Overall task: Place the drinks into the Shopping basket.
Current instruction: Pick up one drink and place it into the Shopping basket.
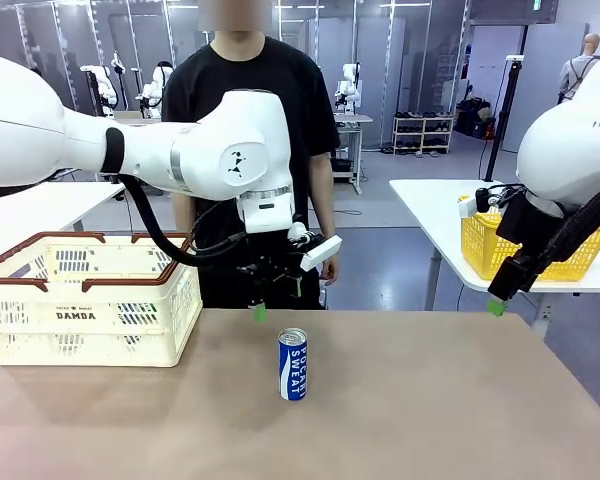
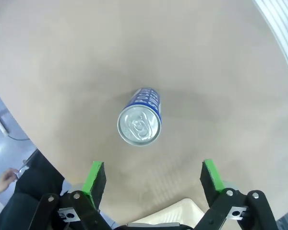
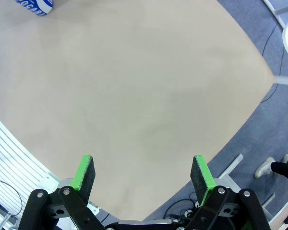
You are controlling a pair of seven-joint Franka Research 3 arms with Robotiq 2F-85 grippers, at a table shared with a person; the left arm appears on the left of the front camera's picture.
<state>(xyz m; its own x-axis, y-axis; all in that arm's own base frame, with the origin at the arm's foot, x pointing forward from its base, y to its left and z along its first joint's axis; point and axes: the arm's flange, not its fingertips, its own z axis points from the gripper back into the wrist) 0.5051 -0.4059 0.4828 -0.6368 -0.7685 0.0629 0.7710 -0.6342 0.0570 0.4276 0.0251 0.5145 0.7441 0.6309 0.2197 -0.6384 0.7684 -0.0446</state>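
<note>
Left end effector [image 2: 153, 179] gaping above upright drink can [image 2: 139, 123]

The left arm reaches in from the left across the middle, its wrist bent down, and the left gripper [image 1: 277, 311] hangs above the table with its jaws wide apart. The right arm stays at the right side, and the right gripper [image 3: 143, 173] is also wide open, holding nothing.

A robot lab was shown. Behind the brown table [image 1: 380, 400], more white tables [image 1: 460, 200] were set on a grey floor. Beyond the table, a shelf rack [image 1: 423, 134] and metal frames [image 1: 70, 30] were seen.
</note>
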